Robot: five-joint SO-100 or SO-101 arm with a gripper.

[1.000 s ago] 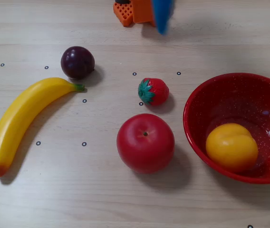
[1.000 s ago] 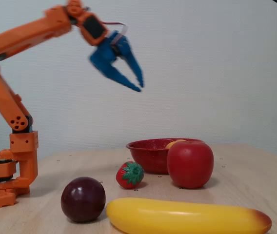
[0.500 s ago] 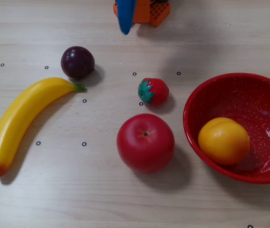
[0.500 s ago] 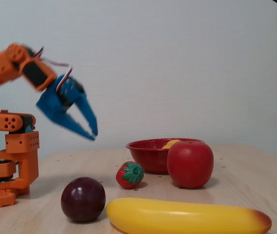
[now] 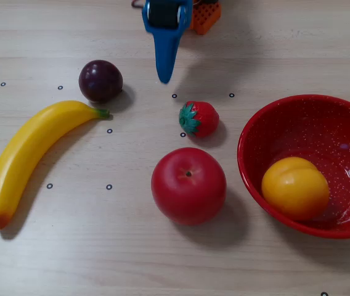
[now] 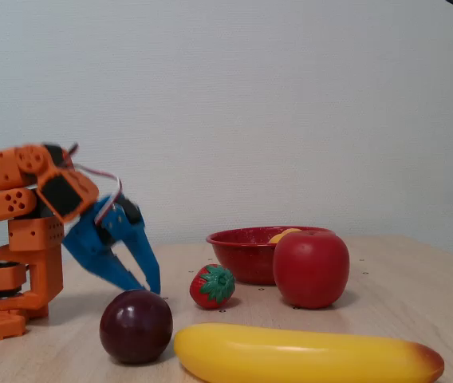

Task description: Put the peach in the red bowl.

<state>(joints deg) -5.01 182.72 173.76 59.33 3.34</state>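
Overhead view: peach [image 5: 295,187] already lying inside red bowl [image 5: 267,120], right side of frame, low against near wall. Gripper [image 6: 143,284] empty, fingers slightly parted in fixed view, tips low near table at left, behind plum [image 6: 135,325]. Task looks done; remaining step likely retreat. Do it well: lift straight up, clear plum and strawberry [image 5: 198,118], no sweep toward apple [image 5: 188,185] or bowl. Banana [image 5: 30,154] at left, out of way.

Open table [image 5: 132,259] lies around the pincer [image 5: 164,77], with plum [image 5: 100,81] and strawberry [image 5: 199,119] flanking its tip.
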